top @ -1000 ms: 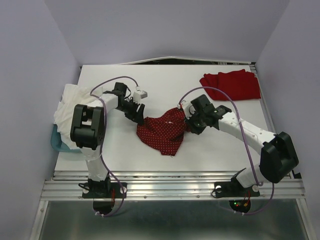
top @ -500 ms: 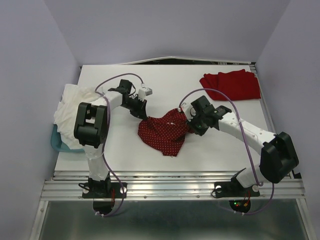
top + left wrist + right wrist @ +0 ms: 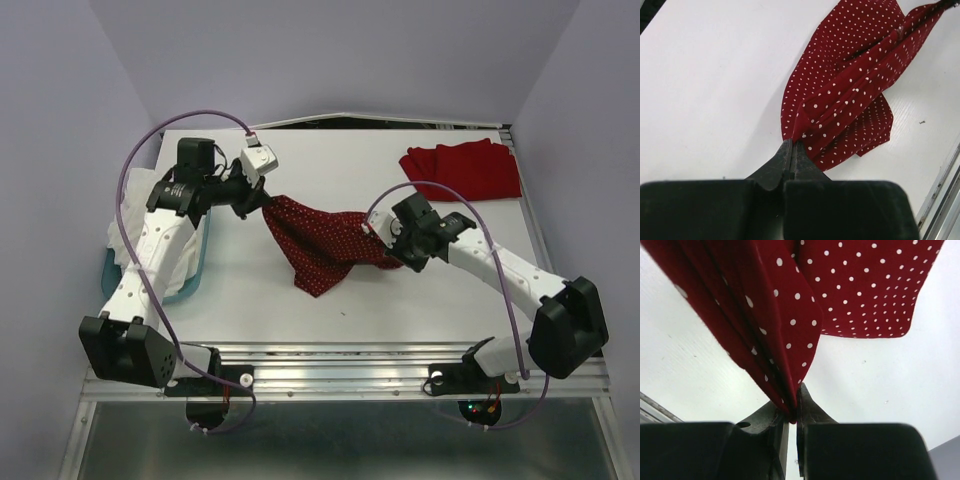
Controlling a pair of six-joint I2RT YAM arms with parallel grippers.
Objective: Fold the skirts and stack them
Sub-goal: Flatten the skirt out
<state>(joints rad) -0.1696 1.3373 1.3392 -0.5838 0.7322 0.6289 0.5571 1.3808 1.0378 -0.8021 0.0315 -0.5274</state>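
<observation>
The dark red polka-dot skirt [image 3: 320,240] hangs stretched between both grippers above the white table [image 3: 330,160], its lower part drooping toward the surface. My left gripper [image 3: 266,204] is shut on the skirt's left corner; in the left wrist view the cloth [image 3: 850,90] fans out from the pinched fingertips [image 3: 791,146]. My right gripper [image 3: 385,240] is shut on the opposite corner, and the cloth [image 3: 790,305] rises in folds from the jaws [image 3: 796,405]. The plain bright red skirt [image 3: 463,168] lies folded at the back right of the table.
A blue basket [image 3: 190,265] with white cloth [image 3: 135,215] stands at the table's left edge, under the left arm. The metal rail [image 3: 350,365] runs along the near edge. Purple cables loop over both arms.
My left gripper closed on the polka-dot skirt's left corner and pulled it up and to the left. The skirt went from a crumpled heap to a stretched band. The right gripper shifted slightly right.
</observation>
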